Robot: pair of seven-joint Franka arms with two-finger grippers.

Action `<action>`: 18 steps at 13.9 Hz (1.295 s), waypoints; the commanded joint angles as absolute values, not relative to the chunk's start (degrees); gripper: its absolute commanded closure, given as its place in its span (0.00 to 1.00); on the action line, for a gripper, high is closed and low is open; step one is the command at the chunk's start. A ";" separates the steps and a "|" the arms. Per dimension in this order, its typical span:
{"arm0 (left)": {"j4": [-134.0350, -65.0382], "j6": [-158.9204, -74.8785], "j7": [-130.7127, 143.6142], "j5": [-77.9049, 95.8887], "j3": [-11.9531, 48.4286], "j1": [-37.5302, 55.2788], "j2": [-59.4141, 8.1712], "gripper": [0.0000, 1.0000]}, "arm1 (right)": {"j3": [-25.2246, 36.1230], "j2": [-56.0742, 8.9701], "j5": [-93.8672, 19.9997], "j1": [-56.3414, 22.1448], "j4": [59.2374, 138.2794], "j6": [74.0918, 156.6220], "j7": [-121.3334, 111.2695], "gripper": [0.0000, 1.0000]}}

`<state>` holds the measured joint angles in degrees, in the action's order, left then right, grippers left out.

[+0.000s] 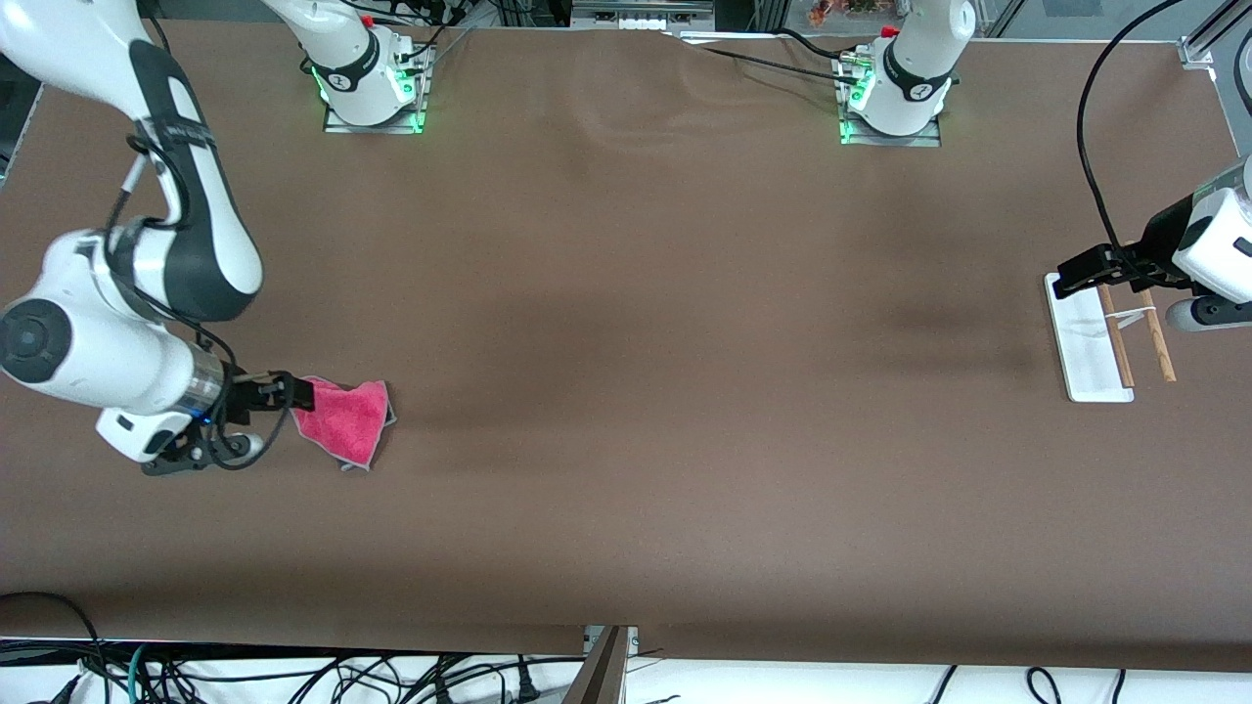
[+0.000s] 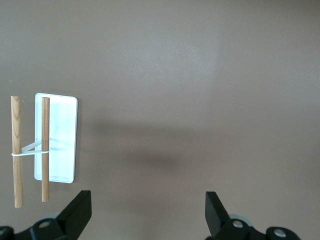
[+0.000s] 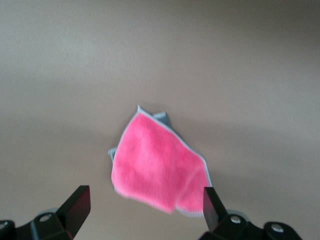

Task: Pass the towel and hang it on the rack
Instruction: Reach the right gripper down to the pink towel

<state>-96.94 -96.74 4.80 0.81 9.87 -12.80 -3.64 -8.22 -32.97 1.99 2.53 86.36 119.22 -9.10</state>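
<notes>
The wide brown cloth-covered tabletop (image 1: 626, 391) is lying bare between the two task things, with faint ripples showing near the arm bases and loose cables trailing along its edge nearest the front camera. The small rack (image 1: 1091, 342), a flat white rectangular base with two thin brown wooden rods joined by a white crosspiece, is standing at the left arm's end. The left gripper (image 1: 1071, 277) is hanging over it, fingers (image 2: 77, 212) spread wide and grasping nothing. At the right arm's end, the small bright pink-red fuzzy towel (image 1: 342, 418) with grey edging is lying crumpled and flat on the tabletop. The right gripper (image 1: 293, 393) is moving well above it, fingers (image 3: 75, 207) released. Judging from this, the fingers could be pinching only one fold, letting the towel slip during the pass, or snagging the brown covering underneath.
</notes>
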 commanded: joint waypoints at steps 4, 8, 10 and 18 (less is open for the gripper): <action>-96.15 -96.86 5.19 -0.09 10.46 -13.10 -3.95 0.00 | -8.26 -41.39 1.49 0.88 85.61 133.49 -19.06 0.00; -96.06 -96.86 5.19 0.00 10.37 -13.10 -3.87 0.00 | -8.26 -44.99 1.67 0.79 85.61 138.25 -22.58 0.00; -96.06 -96.86 5.19 0.00 10.46 -13.10 -3.78 0.00 | -8.26 -46.14 1.67 0.88 85.61 138.86 -24.51 0.00; -95.98 -96.94 4.83 -0.52 10.46 -13.10 -3.78 0.00 | -8.26 -46.93 1.23 0.88 85.87 138.69 -25.75 0.07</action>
